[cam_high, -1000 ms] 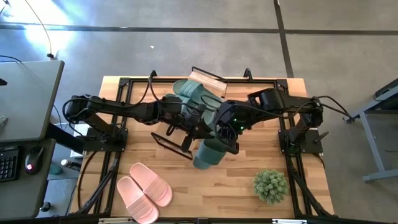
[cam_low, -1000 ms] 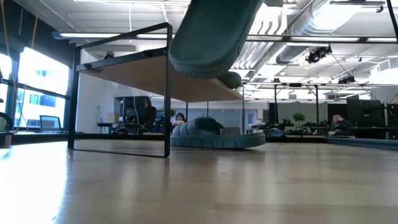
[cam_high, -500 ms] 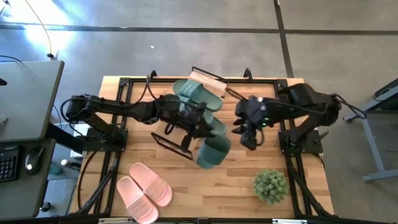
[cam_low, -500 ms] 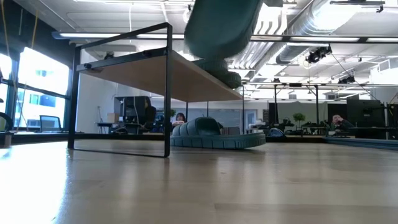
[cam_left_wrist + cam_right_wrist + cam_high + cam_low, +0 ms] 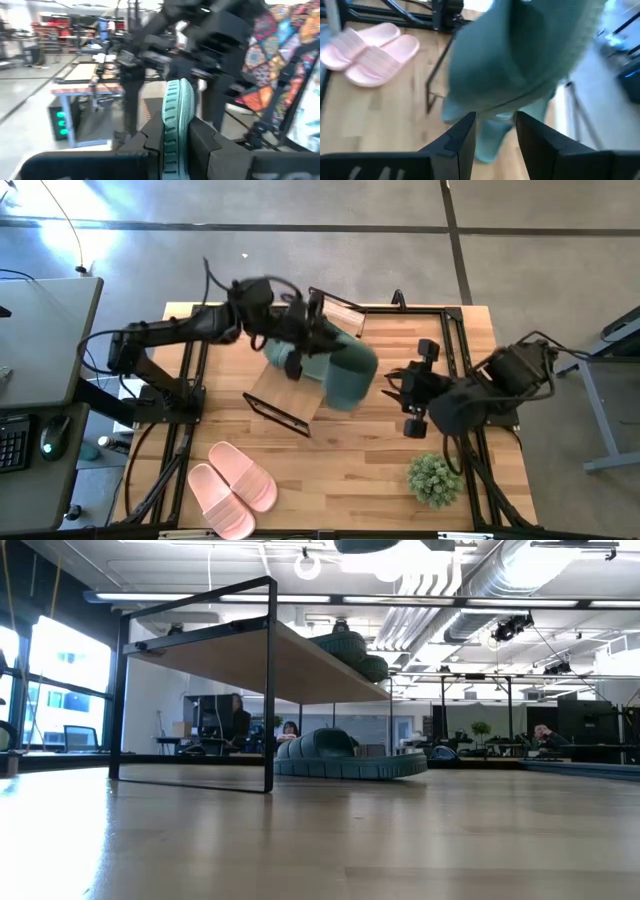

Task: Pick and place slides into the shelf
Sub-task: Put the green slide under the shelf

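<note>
- Two arms of mine reach over the table (image 5: 380,470).
- My left tool (image 5: 176,135) pinches a green slide (image 5: 345,372) on edge, holding it in the air above the shelf (image 5: 285,395).
- My right tool (image 5: 495,125) is spread and holds nothing, hanging near the plant (image 5: 435,477), apart from that slide.
- More green slides (image 5: 350,765) lie on and beneath the shelf.
- One pink pair (image 5: 232,488) sits at the table's near edge.
</note>
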